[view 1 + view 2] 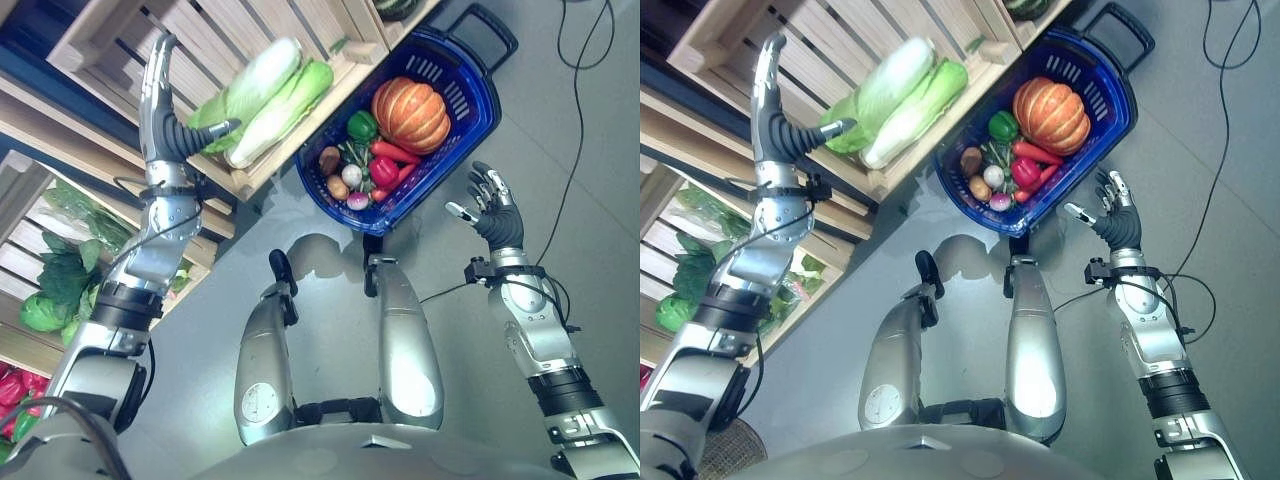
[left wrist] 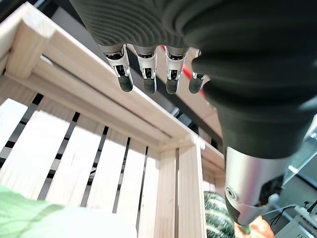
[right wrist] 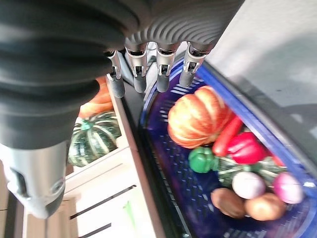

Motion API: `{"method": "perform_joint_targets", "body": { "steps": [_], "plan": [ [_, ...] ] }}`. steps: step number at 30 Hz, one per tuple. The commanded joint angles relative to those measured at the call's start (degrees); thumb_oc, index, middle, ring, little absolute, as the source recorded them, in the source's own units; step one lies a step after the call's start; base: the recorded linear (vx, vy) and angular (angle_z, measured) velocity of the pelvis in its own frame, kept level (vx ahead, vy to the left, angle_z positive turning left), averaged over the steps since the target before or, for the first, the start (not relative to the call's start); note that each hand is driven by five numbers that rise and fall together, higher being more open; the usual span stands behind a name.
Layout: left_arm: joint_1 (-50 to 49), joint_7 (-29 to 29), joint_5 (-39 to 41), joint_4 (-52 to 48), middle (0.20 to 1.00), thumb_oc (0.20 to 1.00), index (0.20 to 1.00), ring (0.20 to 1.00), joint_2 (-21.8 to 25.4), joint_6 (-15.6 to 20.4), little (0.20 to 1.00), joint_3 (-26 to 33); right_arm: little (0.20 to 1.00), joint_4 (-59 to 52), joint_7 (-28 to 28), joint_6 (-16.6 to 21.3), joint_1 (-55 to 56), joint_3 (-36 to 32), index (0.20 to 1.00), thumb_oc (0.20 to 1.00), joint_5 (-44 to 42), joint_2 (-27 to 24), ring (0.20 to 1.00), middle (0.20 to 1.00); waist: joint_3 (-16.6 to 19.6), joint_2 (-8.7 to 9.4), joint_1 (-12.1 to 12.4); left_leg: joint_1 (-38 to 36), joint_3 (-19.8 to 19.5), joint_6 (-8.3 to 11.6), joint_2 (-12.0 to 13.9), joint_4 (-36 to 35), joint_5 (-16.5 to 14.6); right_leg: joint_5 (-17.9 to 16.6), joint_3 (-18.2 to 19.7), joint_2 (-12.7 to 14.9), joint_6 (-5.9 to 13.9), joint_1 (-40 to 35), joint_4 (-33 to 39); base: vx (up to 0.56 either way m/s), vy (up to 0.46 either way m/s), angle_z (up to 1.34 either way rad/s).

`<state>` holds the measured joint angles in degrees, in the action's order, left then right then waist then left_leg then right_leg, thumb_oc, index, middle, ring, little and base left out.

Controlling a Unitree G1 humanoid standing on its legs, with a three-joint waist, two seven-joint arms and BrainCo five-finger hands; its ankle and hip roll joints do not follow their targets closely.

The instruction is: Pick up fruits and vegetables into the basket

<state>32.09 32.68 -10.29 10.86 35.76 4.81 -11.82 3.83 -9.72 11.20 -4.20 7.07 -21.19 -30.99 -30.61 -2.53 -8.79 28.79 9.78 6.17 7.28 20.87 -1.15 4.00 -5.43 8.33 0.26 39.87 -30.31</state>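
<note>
Pale green and white, two napa cabbages (image 1: 270, 95) lie side by side in a slatted wooden crate (image 1: 330, 25), long axes slanting toward the blue basket (image 1: 470, 110) holding a pumpkin (image 1: 410, 113). The left hand (image 1: 165, 115), fingers straight and empty, is raised just beside their leafy ends. The right hand (image 1: 492, 205) hangs open near the basket.

Pale slatted wooden display crates (image 1: 330, 40) stand in stepped tiers on light wooden shelves (image 1: 40, 120), along one side of a smooth grey floor (image 1: 590, 130). Even, bright light falls on the floor, with soft shadows.
</note>
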Motion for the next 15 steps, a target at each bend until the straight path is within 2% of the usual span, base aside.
{"method": "perform_joint_targets", "body": {
  "steps": [1,5,6,9,15],
  "plan": [
    [2.7,3.3,-0.2,2.2,1.000,1.000,1.000,1.000,3.9,-2.1,1.000,-0.6,1.000,-6.1,-0.1,0.3,1.7,0.3,1.000,1.000,0.9,-0.8,1.000,1.000,0.8,0.27,-2.1,4.8,1.7,-2.85,-0.6,0.3,0.4,5.7,-0.6,-2.9,2.61,0.9,-4.5,0.03,0.040,-0.08],
    [6.0,4.1,1.4,6.5,1.000,1.000,1.000,1.000,4.1,-5.7,1.000,-1.5,1.000,-6.6,-0.1,-0.4,1.3,0.6,1.000,1.000,1.1,-1.5,1.000,1.000,0.8,-0.01,-3.3,6.9,2.2,-2.91,-0.9,1.5,0.0,5.8,0.2,-3.1,2.39,3.5,-5.5,0.07,0.083,-0.10],
    [7.2,5.3,1.9,8.9,1.000,1.000,1.000,1.000,4.4,-6.7,1.000,-2.0,1.000,-6.9,0.0,-0.7,1.3,0.6,1.000,1.000,0.9,-2.3,1.000,1.000,0.8,-0.15,-3.9,6.9,1.8,-2.41,-1.1,2.5,-1.7,7.6,1.0,-3.0,2.78,3.9,-6.6,0.14,0.128,-0.17],
    [10.6,6.7,4.2,15.3,1.000,1.000,1.000,1.000,5.1,-10.2,1.000,-3.0,1.000,-7.4,0.2,-1.3,1.4,0.4,1.000,1.000,0.7,-3.6,1.000,1.000,0.8,-0.57,-5.2,8.4,2.5,-2.26,-1.1,3.5,-1.9,7.5,1.9,-2.9,2.70,6.0,-7.2,0.08,0.121,-0.15],
    [15.6,7.6,9.2,25.7,1.000,1.000,1.000,1.000,5.0,-14.1,1.000,-3.8,1.000,-7.6,-0.3,-1.6,0.9,0.6,1.000,1.000,-0.4,-5.0,1.000,1.000,0.8,-1.18,-6.7,10.4,3.1,-1.94,-1.3,4.4,-2.1,7.4,3.3,-2.8,2.62,8.9,-7.9,0.05,0.097,-0.06]
  ]
}}
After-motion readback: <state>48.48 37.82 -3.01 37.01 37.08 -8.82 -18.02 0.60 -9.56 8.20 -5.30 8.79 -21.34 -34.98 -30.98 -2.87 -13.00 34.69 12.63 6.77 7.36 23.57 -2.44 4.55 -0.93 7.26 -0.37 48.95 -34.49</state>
